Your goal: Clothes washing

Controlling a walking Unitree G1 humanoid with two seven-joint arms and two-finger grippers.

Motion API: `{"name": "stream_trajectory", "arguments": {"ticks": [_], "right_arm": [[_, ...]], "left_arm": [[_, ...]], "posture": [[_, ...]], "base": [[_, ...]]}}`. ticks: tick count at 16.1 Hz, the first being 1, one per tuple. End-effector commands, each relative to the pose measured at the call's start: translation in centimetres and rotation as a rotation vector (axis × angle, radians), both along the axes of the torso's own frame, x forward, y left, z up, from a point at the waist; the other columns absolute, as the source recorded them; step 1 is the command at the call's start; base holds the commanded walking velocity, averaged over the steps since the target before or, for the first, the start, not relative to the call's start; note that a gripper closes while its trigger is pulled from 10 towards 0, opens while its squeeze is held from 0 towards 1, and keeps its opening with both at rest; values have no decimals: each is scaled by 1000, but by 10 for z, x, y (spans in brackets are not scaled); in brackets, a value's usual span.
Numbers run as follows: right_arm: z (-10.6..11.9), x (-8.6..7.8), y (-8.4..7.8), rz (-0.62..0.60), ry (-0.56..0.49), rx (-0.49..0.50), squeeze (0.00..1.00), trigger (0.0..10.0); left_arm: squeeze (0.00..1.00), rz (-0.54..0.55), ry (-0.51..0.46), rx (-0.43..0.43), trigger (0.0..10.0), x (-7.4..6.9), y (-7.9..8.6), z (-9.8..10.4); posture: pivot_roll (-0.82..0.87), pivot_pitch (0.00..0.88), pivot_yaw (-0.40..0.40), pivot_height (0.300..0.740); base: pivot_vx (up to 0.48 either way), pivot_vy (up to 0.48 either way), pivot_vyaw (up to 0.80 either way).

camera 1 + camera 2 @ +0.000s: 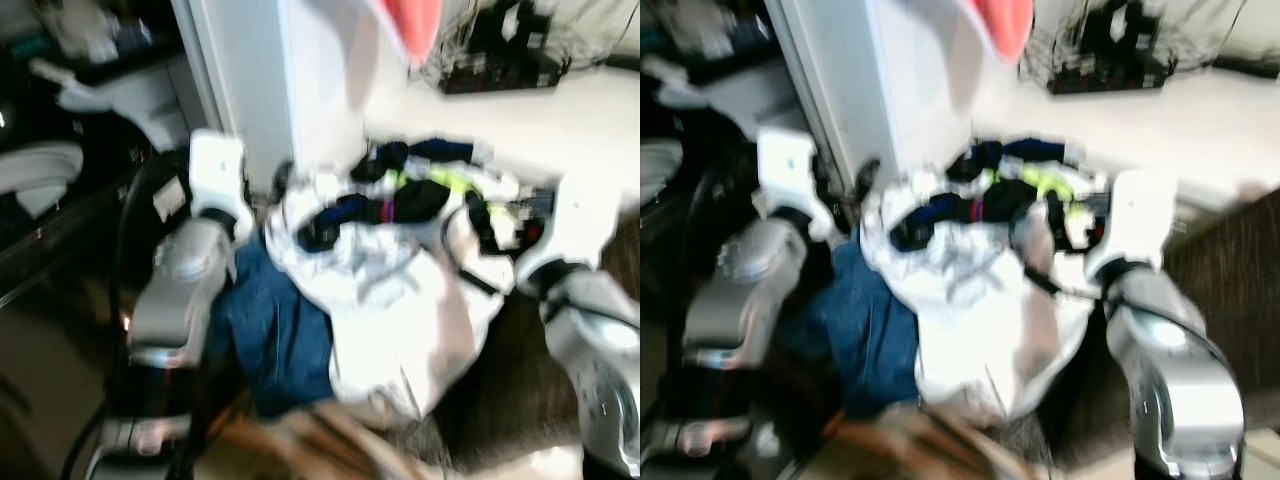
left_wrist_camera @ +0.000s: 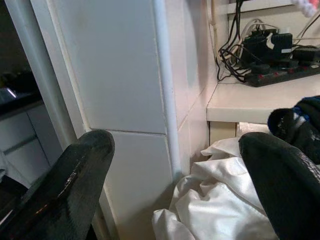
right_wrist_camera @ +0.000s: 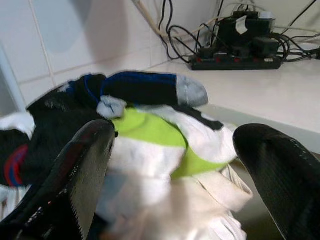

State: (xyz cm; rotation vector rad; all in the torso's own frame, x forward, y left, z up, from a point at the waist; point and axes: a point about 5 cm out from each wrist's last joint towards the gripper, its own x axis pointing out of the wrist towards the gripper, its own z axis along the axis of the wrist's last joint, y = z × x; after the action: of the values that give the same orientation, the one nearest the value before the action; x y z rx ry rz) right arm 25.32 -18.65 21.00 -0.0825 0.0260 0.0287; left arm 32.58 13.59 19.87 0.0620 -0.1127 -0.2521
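A heap of laundry [image 1: 380, 290] sits in front of me, between my two arms, at the foot of a white tiled wall [image 2: 120, 85]: white cloth [image 1: 400, 330] underneath, dark socks [image 1: 400, 200] and a lime-green and white piece [image 3: 150, 135] on top, a blue garment [image 1: 275, 335] hanging down on my left side. I cannot tell from the blurred head views whether the heap is bundled in the white cloth or resting in a bag.

My left gripper [image 2: 175, 185] is spread apart at the left edge of the heap, its fingers [image 2: 65, 185] framing the white folds beside the wall's corner trim. My right gripper [image 3: 170, 175] is likewise spread apart, pointed straight at the socks and the lime-green piece, close to them but clamped on nothing.

I judge the load soft, light and shapeless. It should sag and shed loose socks if I pinch a single item off the top. The better hold looks to be a thick fold of the white cloth on each side, low enough to gather what lies above it.

Behind the heap a pale surface [image 3: 280, 95] carries a power strip [image 3: 235, 62] and a tangle of cables [image 2: 235, 55]. Something red [image 1: 415, 25] hangs at the upper edge of my view.
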Motion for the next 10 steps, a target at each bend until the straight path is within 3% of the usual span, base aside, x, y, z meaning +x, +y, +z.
{"name": "stream_trajectory", "arguments": {"ticks": [1,10], "right_arm": [[-2,-1,0,9,22,-12,0,10000],[-2,4,1,29,34,-26,0,10000]], "left_arm": [[0,-3,4,9,10000,-2,-2,-3],[0,16,9,16,10000,-2,0,-5]], "posture": [[-45,0,66,740],[-29,0,46,740]], "base": [[0,476,0],[0,400,0]]}}
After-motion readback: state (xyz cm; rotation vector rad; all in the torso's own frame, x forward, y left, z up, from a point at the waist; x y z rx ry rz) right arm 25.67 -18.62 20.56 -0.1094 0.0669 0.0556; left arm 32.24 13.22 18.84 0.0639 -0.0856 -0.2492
